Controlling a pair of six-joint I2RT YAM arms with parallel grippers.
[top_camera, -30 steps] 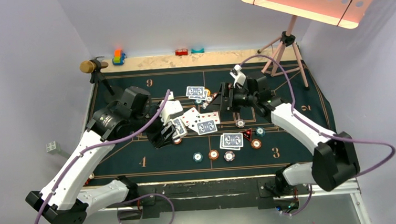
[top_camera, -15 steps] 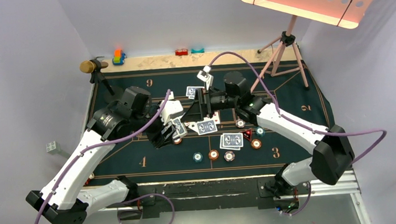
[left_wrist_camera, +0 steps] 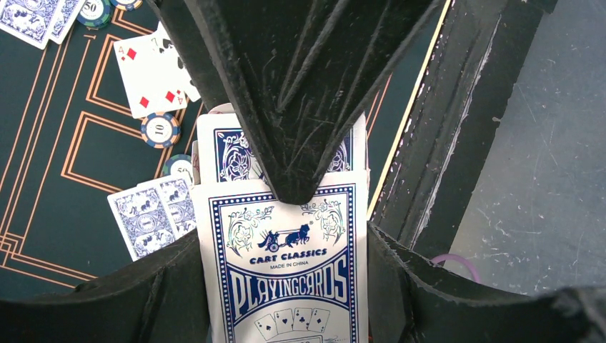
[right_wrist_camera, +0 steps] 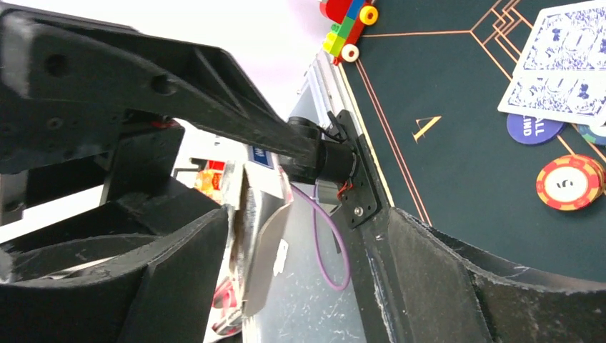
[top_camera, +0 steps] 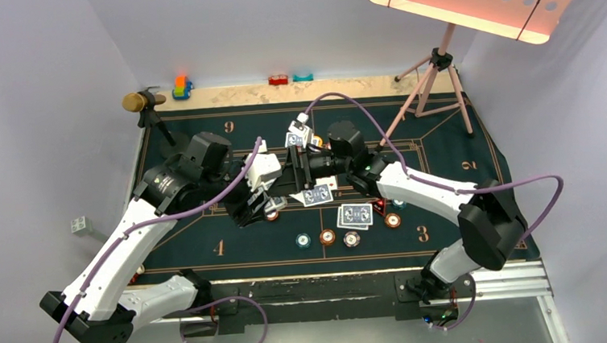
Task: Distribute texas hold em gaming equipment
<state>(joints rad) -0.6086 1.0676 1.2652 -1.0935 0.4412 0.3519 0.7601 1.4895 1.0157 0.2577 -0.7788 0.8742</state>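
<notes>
My left gripper (left_wrist_camera: 286, 236) is shut on a blue-and-white playing card pack (left_wrist_camera: 286, 279), with blue-backed cards (left_wrist_camera: 227, 151) sticking out of its top. In the top view the left gripper (top_camera: 258, 200) hangs over the green felt (top_camera: 208, 239). The right gripper (top_camera: 292, 169) stands open right beside it. From the right wrist, the pack's edge (right_wrist_camera: 251, 229) lies between the open fingers (right_wrist_camera: 175, 275), close to the left one. Face-down cards (top_camera: 355, 215) and several chips (top_camera: 327, 237) lie on the felt. A dark blue disc (right_wrist_camera: 534, 128) sits by more cards (right_wrist_camera: 564, 64).
A gold-headed microphone (top_camera: 135, 101) stands at the felt's far left corner. Toy blocks (top_camera: 182, 86) line the back edge, and a tripod stand (top_camera: 439, 73) with a pink panel stands at the far right. Face-up cards (left_wrist_camera: 154, 75) and a chip (left_wrist_camera: 160, 129) lie below the left gripper.
The right arm has swung left across the felt, bringing its open gripper up to the pack in the left gripper. The left arm has stayed put.
</notes>
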